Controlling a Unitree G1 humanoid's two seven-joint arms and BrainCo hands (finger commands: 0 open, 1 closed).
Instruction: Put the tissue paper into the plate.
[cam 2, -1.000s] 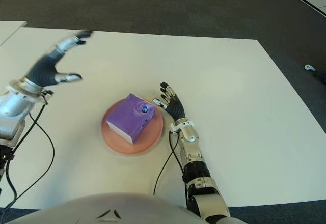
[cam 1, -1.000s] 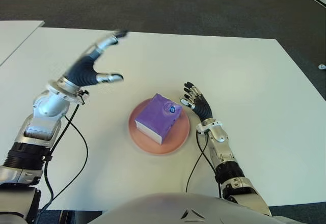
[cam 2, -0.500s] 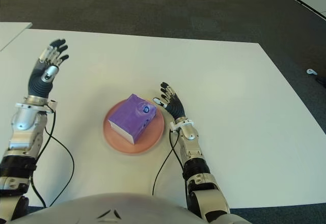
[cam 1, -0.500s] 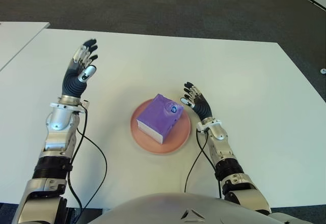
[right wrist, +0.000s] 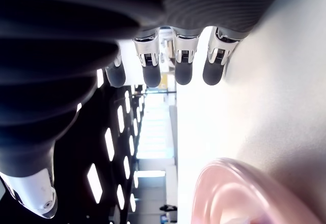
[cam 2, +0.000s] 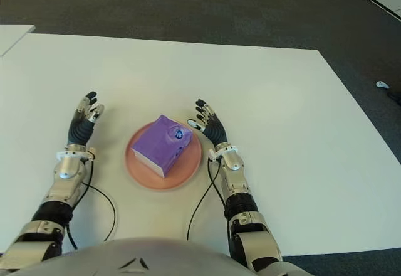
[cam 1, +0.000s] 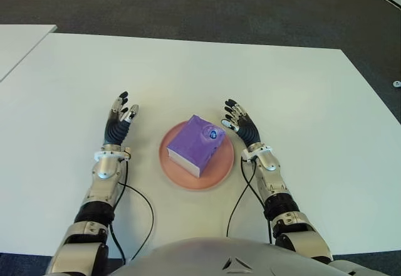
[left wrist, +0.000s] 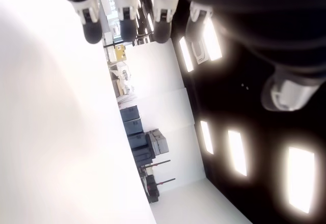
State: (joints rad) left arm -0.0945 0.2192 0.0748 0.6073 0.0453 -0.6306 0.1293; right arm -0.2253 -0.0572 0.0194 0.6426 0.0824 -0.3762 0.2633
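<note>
Head-camera scene, read from left to right. The left hand (cam 1: 119,123) lies over the white table (cam 1: 301,88), to the left of the plate and clearly apart from it; its fingers (left wrist: 122,10) are extended and relaxed, enclosing nothing. At the centre stands the round pink plate (cam 1: 216,174), and on it sits the tissue paper (cam 1: 192,145), a purple box-shaped pack turned at an angle to the table edge, with a small blue mark on its upper face. The pack lies wholly within the plate's rim. The right hand (cam 1: 241,124) shows just beside the plate's right edge, near the pack's far right corner but not grasping it; its fingers (right wrist: 181,56) are straight and spread, holding nothing, with the plate's rim visible close below them in the right wrist view. Black cables trail from both forearms across the table towards the robot's body.
</note>
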